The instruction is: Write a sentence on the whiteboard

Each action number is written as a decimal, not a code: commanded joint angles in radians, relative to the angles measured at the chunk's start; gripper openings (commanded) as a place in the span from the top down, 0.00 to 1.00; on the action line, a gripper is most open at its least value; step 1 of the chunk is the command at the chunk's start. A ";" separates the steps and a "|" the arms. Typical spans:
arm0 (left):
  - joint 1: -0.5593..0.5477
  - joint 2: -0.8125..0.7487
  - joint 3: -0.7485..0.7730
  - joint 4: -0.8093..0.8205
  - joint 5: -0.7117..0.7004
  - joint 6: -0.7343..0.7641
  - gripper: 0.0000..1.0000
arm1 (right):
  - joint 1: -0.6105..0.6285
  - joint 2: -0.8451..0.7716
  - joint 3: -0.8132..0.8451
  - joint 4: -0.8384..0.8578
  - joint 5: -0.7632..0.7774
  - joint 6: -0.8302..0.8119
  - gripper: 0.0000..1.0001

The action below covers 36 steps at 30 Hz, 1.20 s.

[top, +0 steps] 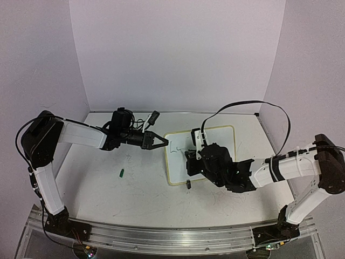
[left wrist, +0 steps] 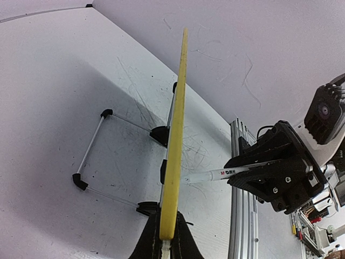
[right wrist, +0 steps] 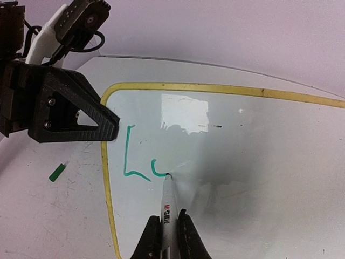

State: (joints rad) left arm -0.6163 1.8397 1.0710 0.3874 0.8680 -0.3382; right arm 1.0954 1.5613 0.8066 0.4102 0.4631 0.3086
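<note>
On the white bench point(top: 108, 199) the whiteboard point(top: 223, 143) sits right of centre, nearer the far edge than the near one. The left gripper point(left wrist: 167, 237) reaches in from the left side and has its fingers pinched on the board's yellow left rim. The right gripper point(right wrist: 167, 229) is clamped narrowly around a marker point(right wrist: 167, 208), whose tip touches the board beside green strokes point(right wrist: 137, 162). A small green cap point(top: 122, 172) lies left of the board.

whiteboard point(right wrist: 242, 162) right side cut off, marker point(right wrist: 167, 208) rear cropped
</note>
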 commanded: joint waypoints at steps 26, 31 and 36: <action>-0.018 -0.022 -0.006 0.022 0.029 0.009 1.00 | -0.006 0.048 0.077 0.007 0.024 -0.006 1.00; -0.017 -0.022 -0.006 0.022 0.028 0.010 1.00 | -0.001 0.037 0.051 0.006 0.002 0.008 1.00; -0.017 -0.020 -0.006 0.022 0.028 0.010 1.00 | 0.002 0.000 0.030 0.001 -0.013 0.014 1.00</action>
State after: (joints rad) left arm -0.6163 1.8397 1.0710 0.3871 0.8658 -0.3385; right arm 1.0950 1.5875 0.8559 0.4101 0.4647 0.3127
